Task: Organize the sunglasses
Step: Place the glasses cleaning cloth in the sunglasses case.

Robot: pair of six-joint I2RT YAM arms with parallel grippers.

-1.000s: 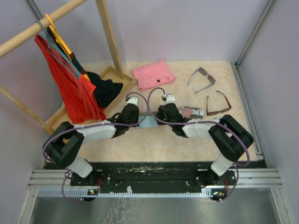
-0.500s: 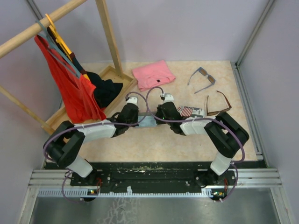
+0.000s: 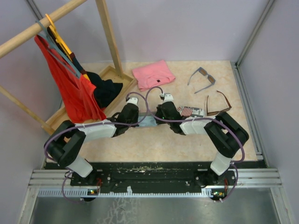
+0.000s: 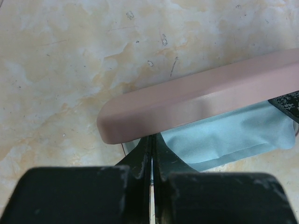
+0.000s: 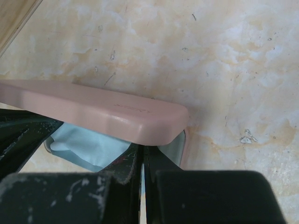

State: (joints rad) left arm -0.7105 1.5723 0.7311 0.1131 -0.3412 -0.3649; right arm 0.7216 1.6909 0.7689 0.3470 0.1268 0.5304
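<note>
The grey-blue sunglasses [image 3: 202,77] and the brown sunglasses [image 3: 218,105] lie unfolded at the far right of the table, away from both grippers. My left gripper [image 3: 139,117] and right gripper [image 3: 157,116] meet at mid-table at an open pink case [image 4: 201,98] with a light blue cloth [image 4: 224,140] inside. In the left wrist view my fingers [image 4: 140,156] are shut, tips under the raised lid at its left end. In the right wrist view my fingers [image 5: 152,163] are shut, tips under the lid [image 5: 107,112] at its right end. I cannot tell whether they pinch anything.
A flag-patterned case [image 3: 191,111] lies just right of the right gripper. A folded pink cloth [image 3: 153,74] lies at the back. A wooden tray [image 3: 113,71] with dark clothes and a wooden rack with a red garment [image 3: 65,84] stand at the left.
My right gripper has shifted slightly left and away, closer in on the pink case. The left arm has hardly moved. The sunglasses have not moved.
</note>
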